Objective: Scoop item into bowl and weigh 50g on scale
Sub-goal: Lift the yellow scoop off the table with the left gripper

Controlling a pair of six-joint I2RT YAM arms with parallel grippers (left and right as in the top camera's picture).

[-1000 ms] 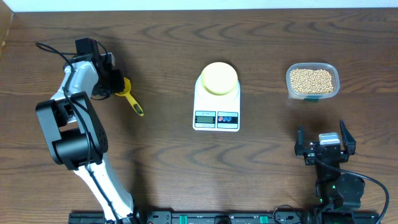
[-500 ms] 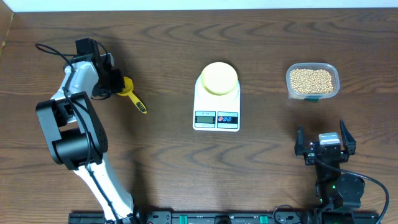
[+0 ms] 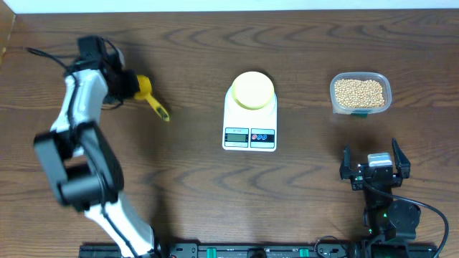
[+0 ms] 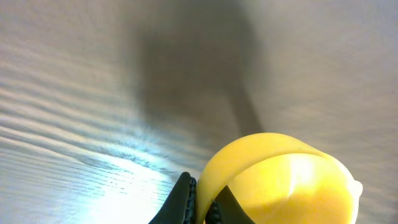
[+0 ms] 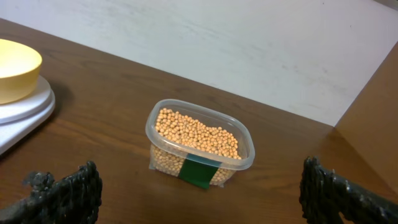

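While my left gripper (image 3: 133,86) pinches the yellow scoop (image 3: 156,107) at upper left, my right gripper (image 3: 371,154) rests spread, lower right; beans (image 3: 358,92) fill the upper-right tub (image 3: 388,83), bowl (image 3: 252,90) atop the central scale (image 3: 249,123).

open tabletop (image 3: 308,165) between scale (image 3: 249,137) and tub (image 3: 361,93), bowl (image 3: 252,90) atop scale

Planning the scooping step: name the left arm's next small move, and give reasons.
Probably carry the yellow long-handled plastic scoop rightward toward the clear plastic tub of tan beans: the left end effector is shut on it at far left, and the beans sit far right.
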